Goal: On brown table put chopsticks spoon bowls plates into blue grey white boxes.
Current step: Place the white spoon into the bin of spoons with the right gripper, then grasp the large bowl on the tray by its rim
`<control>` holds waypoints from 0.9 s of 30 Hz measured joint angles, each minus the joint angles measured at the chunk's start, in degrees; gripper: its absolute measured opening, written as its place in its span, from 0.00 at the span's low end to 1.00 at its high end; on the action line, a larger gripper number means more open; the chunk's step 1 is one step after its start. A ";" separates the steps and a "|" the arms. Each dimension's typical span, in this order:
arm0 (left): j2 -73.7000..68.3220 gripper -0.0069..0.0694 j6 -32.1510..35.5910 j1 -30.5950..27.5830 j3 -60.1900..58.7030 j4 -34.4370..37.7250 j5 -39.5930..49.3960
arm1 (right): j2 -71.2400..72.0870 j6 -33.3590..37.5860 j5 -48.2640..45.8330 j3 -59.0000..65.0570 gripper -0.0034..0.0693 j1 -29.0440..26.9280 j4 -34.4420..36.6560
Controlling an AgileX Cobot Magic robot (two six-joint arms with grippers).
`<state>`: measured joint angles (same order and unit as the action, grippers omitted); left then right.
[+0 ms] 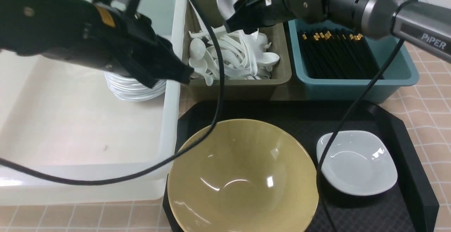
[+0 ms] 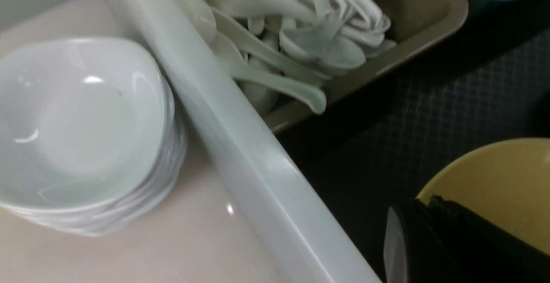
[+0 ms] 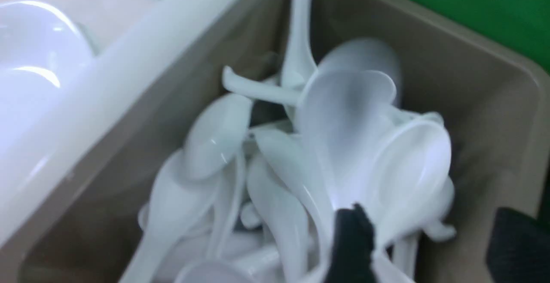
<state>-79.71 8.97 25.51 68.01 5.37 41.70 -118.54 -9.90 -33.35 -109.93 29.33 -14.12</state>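
The olive-yellow bowl [image 1: 243,175] and one small white plate [image 1: 356,161] sit on the black tray [image 1: 405,137]. My left gripper [image 1: 185,73] is shut and empty over the white tub's right wall [image 1: 172,94], beside a stack of white plates [image 1: 135,89]; the stack also shows in the left wrist view [image 2: 81,124]. My right gripper [image 3: 434,240] is open above the grey box [image 1: 239,84], which holds several white spoons [image 1: 239,56]. One spoon [image 3: 348,124] looks blurred just beyond its fingertips [image 3: 352,231]. Black chopsticks [image 1: 338,56] lie in the blue box [image 1: 352,84].
The grey and blue boxes stand side by side behind the tray, on the gridded brown table [image 1: 430,84]. The left arm's cable [image 1: 218,94] hangs across the tub wall and the bowl's rim. The right arm's cable [image 1: 352,108] crosses the tray beside the plate.
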 joint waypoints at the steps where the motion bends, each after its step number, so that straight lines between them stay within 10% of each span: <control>1: -0.73 0.10 0.00 0.00 0.38 0.12 0.99 | 0.16 -0.07 -2.60 -0.86 0.80 -0.07 0.05; 9: -13.51 0.32 6.66 0.00 15.92 6.67 15.59 | 4.02 12.65 -28.98 -9.48 0.98 0.61 0.79; 16: -22.88 0.69 20.12 0.77 22.97 8.60 24.19 | 13.16 20.72 -37.95 -1.94 0.83 0.70 9.94; 27: -30.96 0.76 22.88 6.89 23.08 3.19 17.20 | 31.01 20.85 -38.40 16.76 0.65 0.80 11.61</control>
<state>-110.67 31.84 32.40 91.09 8.56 58.91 -87.53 10.95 -71.75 -93.17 30.13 -2.51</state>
